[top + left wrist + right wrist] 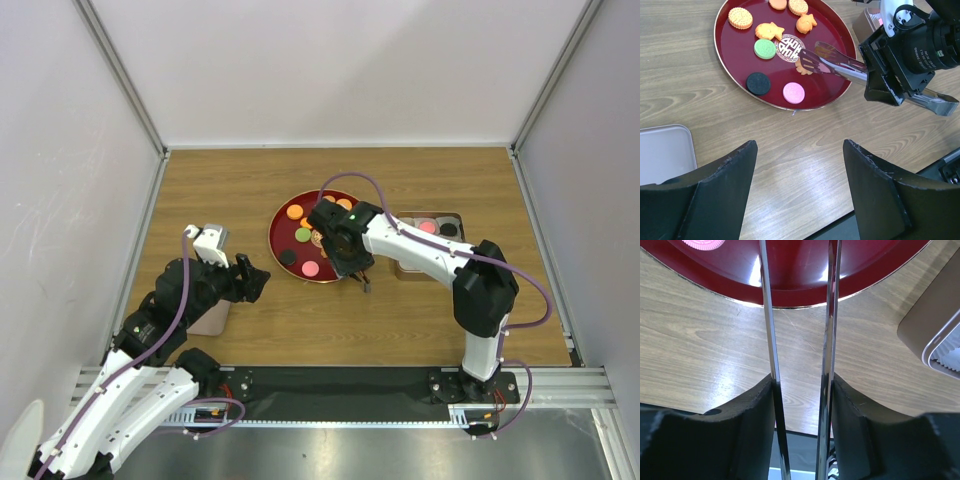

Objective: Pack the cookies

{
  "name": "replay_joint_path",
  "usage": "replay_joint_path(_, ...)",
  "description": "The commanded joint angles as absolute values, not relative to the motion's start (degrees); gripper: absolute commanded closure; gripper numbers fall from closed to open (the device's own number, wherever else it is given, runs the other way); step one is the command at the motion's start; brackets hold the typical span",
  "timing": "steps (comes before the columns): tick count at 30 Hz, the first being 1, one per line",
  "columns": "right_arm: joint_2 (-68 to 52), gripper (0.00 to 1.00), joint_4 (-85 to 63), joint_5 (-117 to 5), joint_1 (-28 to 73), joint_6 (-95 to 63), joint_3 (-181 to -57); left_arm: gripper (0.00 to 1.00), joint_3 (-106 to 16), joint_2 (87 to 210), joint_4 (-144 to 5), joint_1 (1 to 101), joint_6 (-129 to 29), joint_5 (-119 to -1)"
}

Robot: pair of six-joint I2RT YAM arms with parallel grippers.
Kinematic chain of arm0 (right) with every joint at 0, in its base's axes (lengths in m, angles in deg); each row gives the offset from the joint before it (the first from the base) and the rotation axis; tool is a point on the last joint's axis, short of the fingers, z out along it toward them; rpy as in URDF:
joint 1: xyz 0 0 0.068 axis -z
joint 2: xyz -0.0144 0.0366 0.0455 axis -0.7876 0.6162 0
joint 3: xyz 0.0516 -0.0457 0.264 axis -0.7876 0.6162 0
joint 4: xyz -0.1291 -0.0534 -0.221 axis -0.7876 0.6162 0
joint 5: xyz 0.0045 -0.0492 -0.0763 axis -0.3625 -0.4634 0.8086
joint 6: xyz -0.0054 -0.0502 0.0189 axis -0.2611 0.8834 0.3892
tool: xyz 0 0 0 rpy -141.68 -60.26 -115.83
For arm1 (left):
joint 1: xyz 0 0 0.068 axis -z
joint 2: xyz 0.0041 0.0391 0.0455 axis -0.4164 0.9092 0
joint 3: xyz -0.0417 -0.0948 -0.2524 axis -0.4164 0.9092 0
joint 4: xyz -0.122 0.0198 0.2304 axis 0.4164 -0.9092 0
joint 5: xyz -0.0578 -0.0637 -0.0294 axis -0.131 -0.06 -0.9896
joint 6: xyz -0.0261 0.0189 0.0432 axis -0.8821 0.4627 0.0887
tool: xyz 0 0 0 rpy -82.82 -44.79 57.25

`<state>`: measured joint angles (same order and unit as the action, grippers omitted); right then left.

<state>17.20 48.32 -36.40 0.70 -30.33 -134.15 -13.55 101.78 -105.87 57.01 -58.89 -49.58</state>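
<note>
The cookies lie on a dark-red plate (pixel 274 236): orange (pixel 294 211), green (pixel 302 234), black (pixel 287 256) and pink (pixel 310 268). In the left wrist view I see a green (pixel 764 48), a black (pixel 758 83), a pink (pixel 793 92) and a fish-shaped orange one (pixel 769 31). My right gripper (pixel 350 262) is shut on metal tongs (pixel 835 62). The tong tips are apart and sit at an orange cookie (pixel 802 67) on the plate. The tong arms (pixel 766 315) run between my right fingers. My left gripper (pixel 800 145) is open and empty over bare table.
A rectangular metal tin (pixel 408 266) stands right of the plate, holding a pink (pixel 427 227) and a black cookie (pixel 448 229). Its flat lid (pixel 662 152) lies on the table at the left, beside my left gripper. Walls enclose the table on three sides.
</note>
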Motion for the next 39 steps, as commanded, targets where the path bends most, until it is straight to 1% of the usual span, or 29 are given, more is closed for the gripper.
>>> replay_joint_path(1, 16.04, 0.52, 49.70, -36.46, 0.28, -28.99, -136.67, 0.24, -13.93, 101.35, -104.33, 57.30, -58.21, -49.62)
replay_joint_path(10, 17.62, 0.51, 49.79, -37.52, -0.51, -28.28, -137.81, 0.24, -13.93, 101.35, -104.42, 57.30, -58.21, -49.53)
replay_joint_path(39, 21.58, 0.52, 52.69, -35.06, -0.68, -27.23, -140.97, 0.24, -13.93, 101.35, -104.42, 57.30, -58.21, -49.53)
